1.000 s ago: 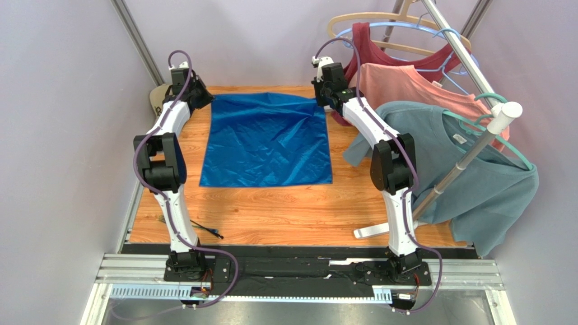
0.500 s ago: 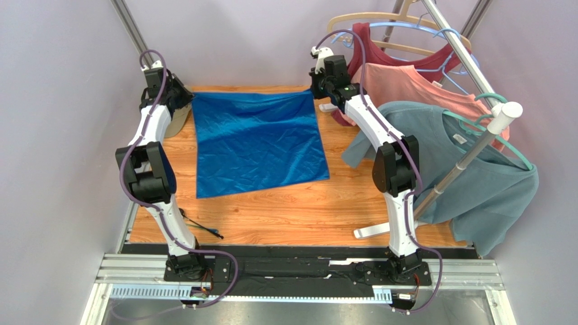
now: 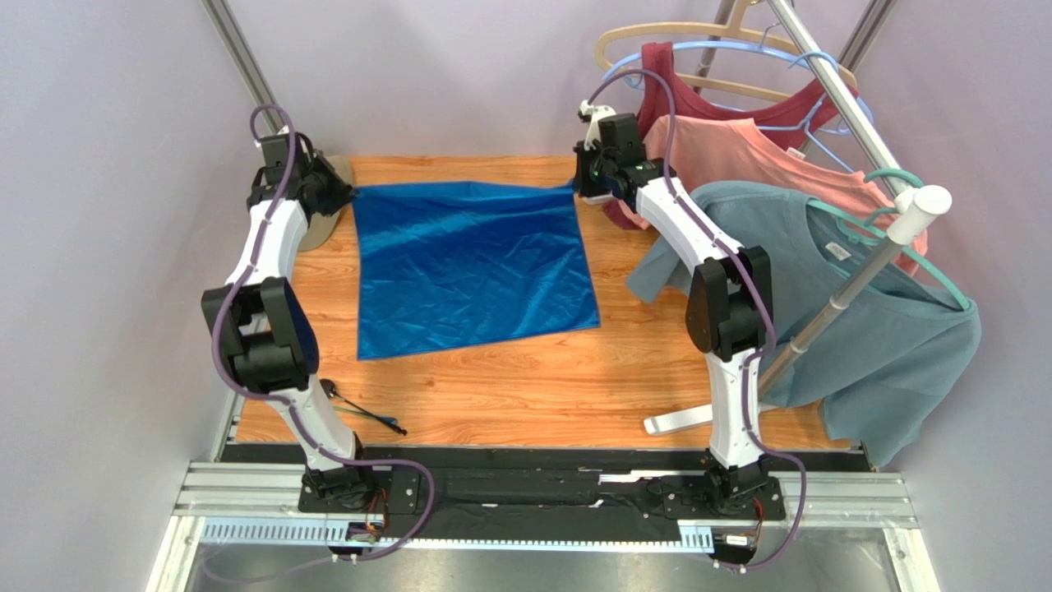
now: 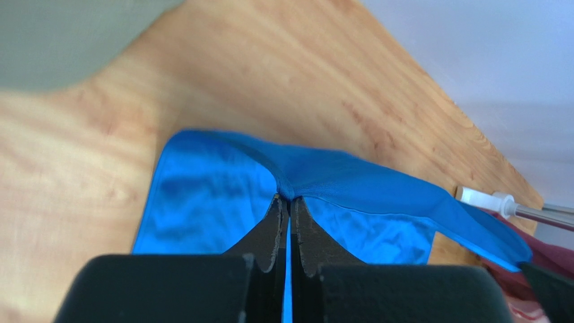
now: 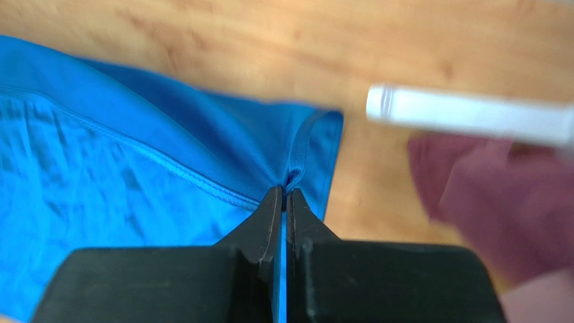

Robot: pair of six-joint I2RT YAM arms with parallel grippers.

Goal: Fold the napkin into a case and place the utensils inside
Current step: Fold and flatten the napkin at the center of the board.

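Top external view showed you the napkin (image 3: 475,265) spread on the table (image 3: 519,395), toward the far edge and closer to the left edge than the right. Your left gripper (image 3: 336,193) sat at the cloth's far left corner and your right gripper (image 3: 582,185) at its far right corner. On the left wrist view the fingers were pressed together on a pinch of blue cloth, which tented up to the tips. The right wrist view showed the same, tips closed on the hemmed corner.

My reading is that you held both far corners so the far edge ran taut and raised well off the table between the arms, while the near edge rested on the wood as an anchor. That grip suited carrying the far edge toward the near one for a first fold. No case had been formed yet. The utensils (image 3: 371,413) lay by the near left corner, just beside the left arm and well apart from the napkin, so they were out of the way of the folding.

The table was orange-brown wood grain. A rack (image 3: 852,290) stood at its right edge, carrying a T-shirt (image 3: 864,345), a pink shirt (image 3: 741,148) and a maroon top (image 3: 673,80) on hangers. The T-shirt hung over the right edge, close to your right arm. A beige thing (image 3: 324,230) sat at the far left corner, mostly hidden behind the left arm. Pale lilac walls (image 3: 111,247) closed in the table on three sides.
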